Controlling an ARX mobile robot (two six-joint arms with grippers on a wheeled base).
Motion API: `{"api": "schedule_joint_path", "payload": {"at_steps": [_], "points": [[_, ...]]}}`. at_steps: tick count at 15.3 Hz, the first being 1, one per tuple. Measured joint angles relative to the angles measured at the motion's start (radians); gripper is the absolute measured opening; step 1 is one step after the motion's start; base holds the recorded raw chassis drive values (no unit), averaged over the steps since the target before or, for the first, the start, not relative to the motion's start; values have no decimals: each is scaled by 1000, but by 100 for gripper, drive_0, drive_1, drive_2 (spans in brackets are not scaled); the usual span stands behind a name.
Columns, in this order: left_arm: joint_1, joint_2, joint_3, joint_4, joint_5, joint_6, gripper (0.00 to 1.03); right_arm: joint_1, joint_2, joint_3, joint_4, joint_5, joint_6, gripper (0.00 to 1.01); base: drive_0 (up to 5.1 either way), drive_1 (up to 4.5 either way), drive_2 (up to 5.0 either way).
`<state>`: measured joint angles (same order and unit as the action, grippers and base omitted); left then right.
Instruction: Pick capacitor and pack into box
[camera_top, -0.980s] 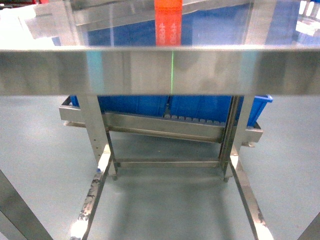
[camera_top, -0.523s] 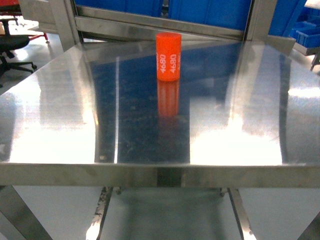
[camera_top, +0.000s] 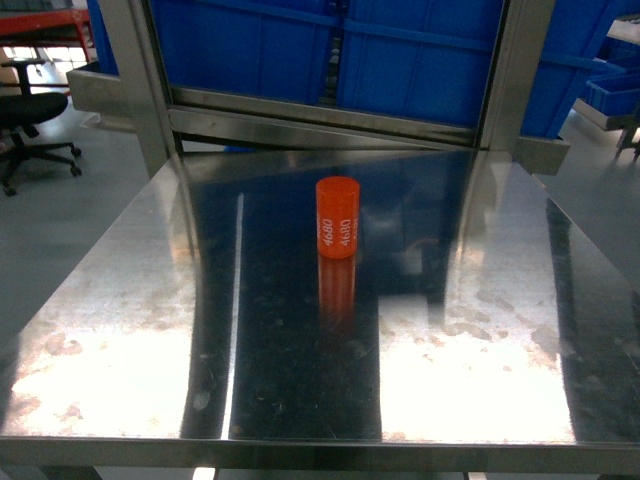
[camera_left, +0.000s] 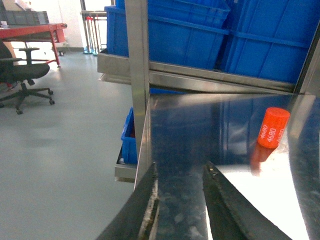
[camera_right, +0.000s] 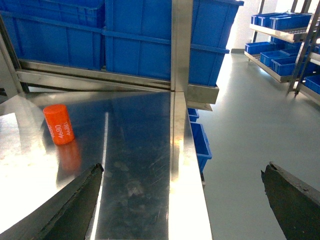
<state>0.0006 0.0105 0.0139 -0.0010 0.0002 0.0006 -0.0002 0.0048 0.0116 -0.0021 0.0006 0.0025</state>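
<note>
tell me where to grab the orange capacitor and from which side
Grip the capacitor around its round side wall, near mid-height, coming in level or from above. It stands upright and alone on the steel table, so either side is free; the right gripper is already wide open.

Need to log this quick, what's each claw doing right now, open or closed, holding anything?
Left claw: slightly open, holding nothing.
Right claw: wide open, holding nothing.

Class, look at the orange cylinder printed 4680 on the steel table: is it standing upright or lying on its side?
Upright. The orange cylindrical capacitor stands on one flat end on the shiny steel table, round top face showing.
</note>
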Motion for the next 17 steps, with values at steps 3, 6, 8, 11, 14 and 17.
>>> {"api": "schedule_joint_path", "payload": {"at_steps": [3,6,8,11,14,17], "points": [[0,0,0,-3,0,0,2,0,0,0,-1,0,0,98,0,0,0],[0,0,0,-2,0,0,2,0,0,0,-3,-1,0,98,0,0,0],[0,0,0,-3,-1,0,10,0,0,0,-3,0,0,98,0,0,0],[0,0,0,-3,0,1,55,0,0,0,-3,0,0,98,0,0,0],[0,0,0,-3,0,-1,20,0,0,0,-3,0,0,98,0,0,0],[0,0,0,-3,0,-1,56,0,0,0,-3,0,0,98,0,0,0]]}}
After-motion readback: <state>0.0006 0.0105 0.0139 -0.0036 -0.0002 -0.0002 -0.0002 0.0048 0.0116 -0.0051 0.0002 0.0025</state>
